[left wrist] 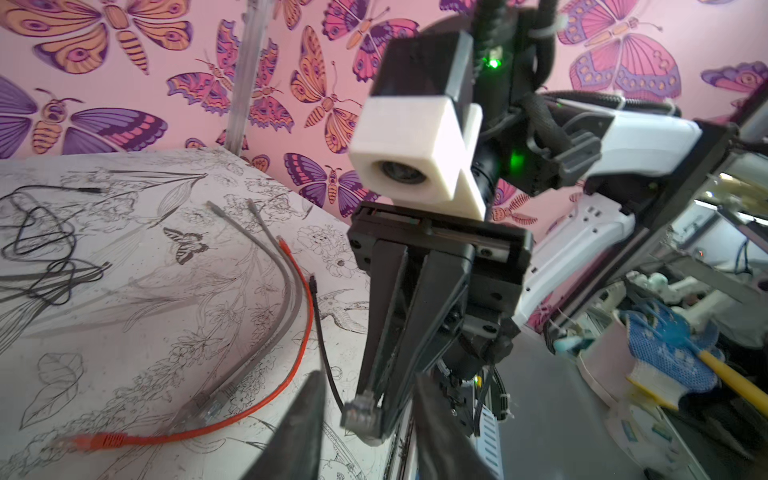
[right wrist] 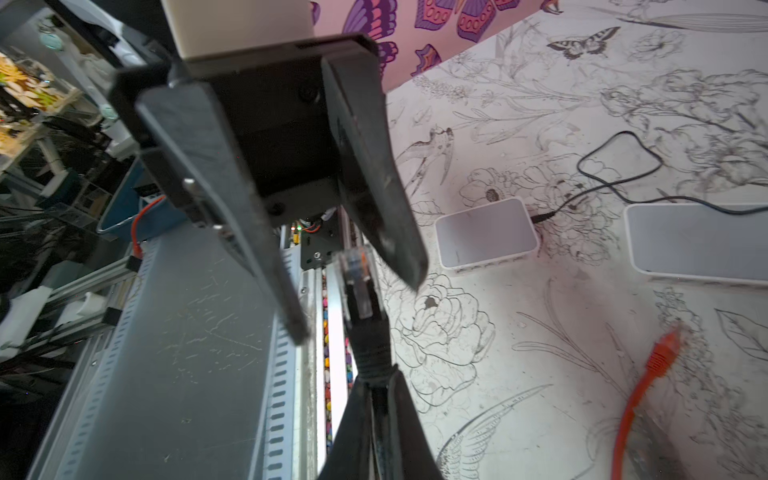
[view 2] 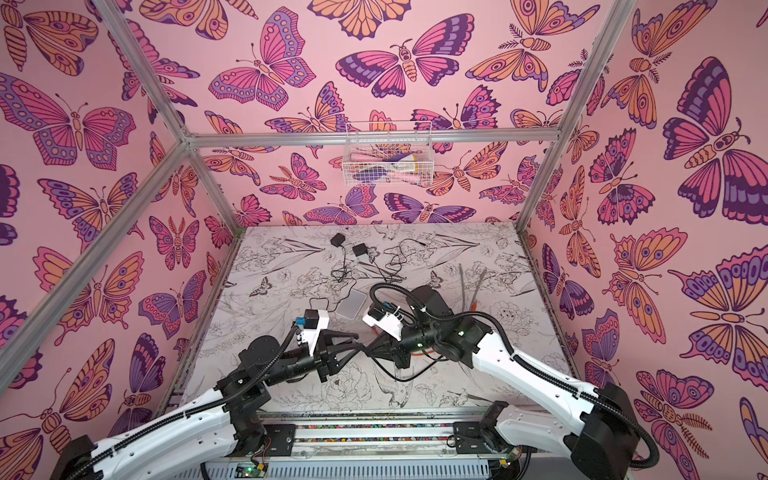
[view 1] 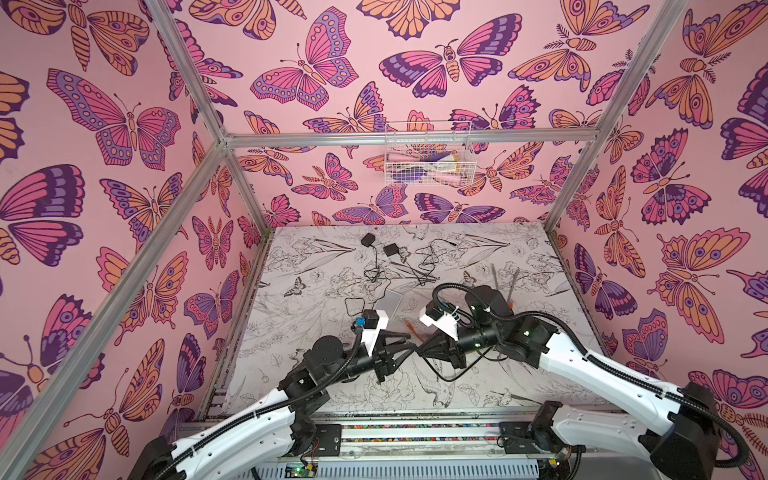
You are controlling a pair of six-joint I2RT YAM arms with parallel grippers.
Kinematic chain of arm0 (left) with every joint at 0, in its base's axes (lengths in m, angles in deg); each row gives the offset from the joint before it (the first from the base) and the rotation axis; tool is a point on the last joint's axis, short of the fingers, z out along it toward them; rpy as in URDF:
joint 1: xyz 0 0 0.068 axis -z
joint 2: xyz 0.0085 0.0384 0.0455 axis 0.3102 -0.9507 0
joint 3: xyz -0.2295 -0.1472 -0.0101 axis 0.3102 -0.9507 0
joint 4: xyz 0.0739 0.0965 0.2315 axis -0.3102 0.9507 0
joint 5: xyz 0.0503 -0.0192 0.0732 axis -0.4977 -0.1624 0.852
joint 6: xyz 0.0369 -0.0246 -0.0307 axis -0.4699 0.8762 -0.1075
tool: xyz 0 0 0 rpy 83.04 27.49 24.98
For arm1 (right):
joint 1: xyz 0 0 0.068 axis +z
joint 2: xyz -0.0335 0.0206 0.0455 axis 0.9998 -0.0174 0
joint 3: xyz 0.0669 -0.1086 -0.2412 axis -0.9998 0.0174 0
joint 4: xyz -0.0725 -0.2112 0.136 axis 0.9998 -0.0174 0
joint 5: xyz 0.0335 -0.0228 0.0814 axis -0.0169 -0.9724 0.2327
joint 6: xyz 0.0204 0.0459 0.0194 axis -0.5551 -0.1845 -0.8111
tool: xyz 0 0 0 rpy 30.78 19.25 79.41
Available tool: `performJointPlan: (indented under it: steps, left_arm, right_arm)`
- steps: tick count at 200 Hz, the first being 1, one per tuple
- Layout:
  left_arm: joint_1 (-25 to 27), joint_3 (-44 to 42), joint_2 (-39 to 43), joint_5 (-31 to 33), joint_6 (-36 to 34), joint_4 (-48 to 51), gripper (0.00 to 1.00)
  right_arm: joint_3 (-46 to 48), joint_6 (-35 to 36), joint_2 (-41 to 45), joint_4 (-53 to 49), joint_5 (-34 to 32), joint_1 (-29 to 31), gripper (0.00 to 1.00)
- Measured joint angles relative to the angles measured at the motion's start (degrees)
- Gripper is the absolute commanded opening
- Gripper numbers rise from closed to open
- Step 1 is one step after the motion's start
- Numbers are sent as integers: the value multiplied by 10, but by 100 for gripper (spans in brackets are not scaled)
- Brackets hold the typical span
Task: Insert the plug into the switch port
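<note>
A clear plug on a black cable is held above the table near its front middle. My right gripper is shut on the cable's black boot just behind the plug. It points left in both top views. My left gripper faces it tip to tip. It is open, its fingers stand on either side of the plug with a gap on each side. The white switch lies flat on the table beyond both grippers; its ports are too small to make out.
A second white box lies beside the switch. An orange cable and grey cables lie right of the grippers. Black power adapters with tangled leads sit at the back. A wire basket hangs on the back wall.
</note>
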State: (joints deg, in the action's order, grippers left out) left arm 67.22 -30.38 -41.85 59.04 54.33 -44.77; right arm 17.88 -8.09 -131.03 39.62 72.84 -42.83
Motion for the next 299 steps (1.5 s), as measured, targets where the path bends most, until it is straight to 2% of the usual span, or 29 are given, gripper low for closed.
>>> performJointPlan:
  steps: [19, 27, 37, 43, 56, 65, 100, 121, 160, 200, 258, 299]
  left_arm:
    - [-2, 1, 37, 47, -3, 44, 76]
    - [-5, 2, 51, 71, 0, 68, 81]
    - [-13, 4, 65, 101, 10, 100, 82]
    - [-18, 6, 72, 120, 13, 121, 81]
    - [-38, 10, 85, 164, 31, 175, 68]
    - [-60, 16, 85, 192, 49, 214, 65]
    - [-192, 26, 2, 217, 111, 327, 67]
    - [-209, 8, -40, 217, 134, 350, 67]
    - [-227, -35, -59, 202, 155, 357, 65]
    - [-229, -44, -84, 195, 172, 352, 64]
    - [-229, -57, -150, 162, 191, 289, 54]
    - [-229, -59, -168, 132, 198, 260, 45]
  right_arm:
    - [0, 0, 0, -6, -40, 1, 0]
    - [-1, 0, 0, -9, -59, 1, 0]
    - [-2, 1, -1, -14, -84, 2, 0]
    - [-5, 1, -2, -19, -102, 5, 0]
    - [-14, 3, -9, -34, -146, 17, 0]
    - [-26, 8, -21, -45, -185, 35, 0]
    - [-87, 33, -115, -94, -323, 111, 0]
    - [-108, 40, -178, -114, -377, 135, 0]
    - [-156, 52, -292, -156, -456, 185, 0]
    - [-191, 62, -381, -166, -485, 212, 0]
    - [-209, 63, -409, -155, -483, 219, 0]
    - [-209, 63, -421, -145, -471, 222, 0]
